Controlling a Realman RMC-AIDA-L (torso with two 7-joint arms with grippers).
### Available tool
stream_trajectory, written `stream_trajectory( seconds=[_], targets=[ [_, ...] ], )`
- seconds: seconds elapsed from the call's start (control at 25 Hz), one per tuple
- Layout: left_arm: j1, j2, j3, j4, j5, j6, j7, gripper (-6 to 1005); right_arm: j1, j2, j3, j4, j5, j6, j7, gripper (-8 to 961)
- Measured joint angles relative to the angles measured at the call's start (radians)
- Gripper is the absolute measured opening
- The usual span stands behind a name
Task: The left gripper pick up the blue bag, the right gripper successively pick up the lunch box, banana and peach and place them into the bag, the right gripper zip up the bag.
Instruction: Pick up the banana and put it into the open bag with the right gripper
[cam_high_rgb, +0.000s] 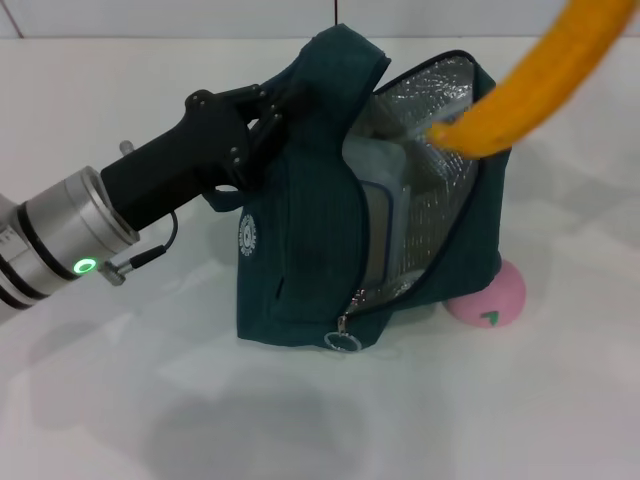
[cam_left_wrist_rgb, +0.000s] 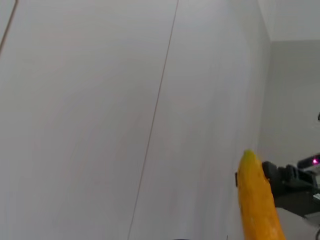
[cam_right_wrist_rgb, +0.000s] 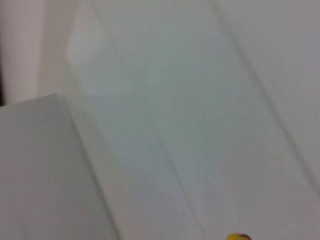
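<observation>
The blue bag (cam_high_rgb: 300, 260) stands on the white table, its mouth open toward the right and its silver lining showing. My left gripper (cam_high_rgb: 268, 108) is shut on the bag's top flap and holds it up. Inside the bag the lunch box (cam_high_rgb: 385, 215) stands upright. The banana (cam_high_rgb: 540, 85) slants down from the upper right, its tip still above the bag's mouth. In the left wrist view, my right gripper (cam_left_wrist_rgb: 269, 173) is shut on the banana (cam_left_wrist_rgb: 257, 205). The pink peach (cam_high_rgb: 492, 296) lies on the table, touching the bag's right side.
The zip's ring pull (cam_high_rgb: 342, 340) hangs at the bag's lower front. White table (cam_high_rgb: 120, 400) spreads all around the bag. The right wrist view shows only pale surfaces and the banana's end (cam_right_wrist_rgb: 238, 236).
</observation>
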Motion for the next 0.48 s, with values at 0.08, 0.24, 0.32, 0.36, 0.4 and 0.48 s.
stream_trajectory(
  seconds=[0.08,0.24,0.32,0.36,0.4,0.48],
  targets=[
    [0.0,-0.001,0.001,0.0,0.0,0.0,0.0,87,0.045,-0.007,-0.041,-0.001,-0.03,0.003,0.005,447],
    [-0.001,-0.001,0.001,0.0,0.0,0.0,0.0,88,0.15,-0.025,-0.118,-0.001,-0.121,0.02,0.032,448],
    [-0.002,-0.001,0.0,0.0,0.0,-0.001,0.0,89,0.193,-0.023,-0.127,-0.001,-0.176,0.028,0.041,448],
    [-0.002,-0.001,-0.001,0.0,0.0,-0.001,0.0,90,0.218,-0.016,-0.129,0.0,-0.217,0.034,0.043,448],
    [-0.002,-0.001,-0.001,0.0,0.0,-0.001,0.0,90,0.218,-0.016,-0.129,0.0,-0.217,0.034,0.043,448],
    [-0.002,-0.002,-0.001,0.0,0.0,-0.002,0.0,91,0.255,0.007,-0.13,0.0,-0.297,0.052,0.043,447]
  ],
)
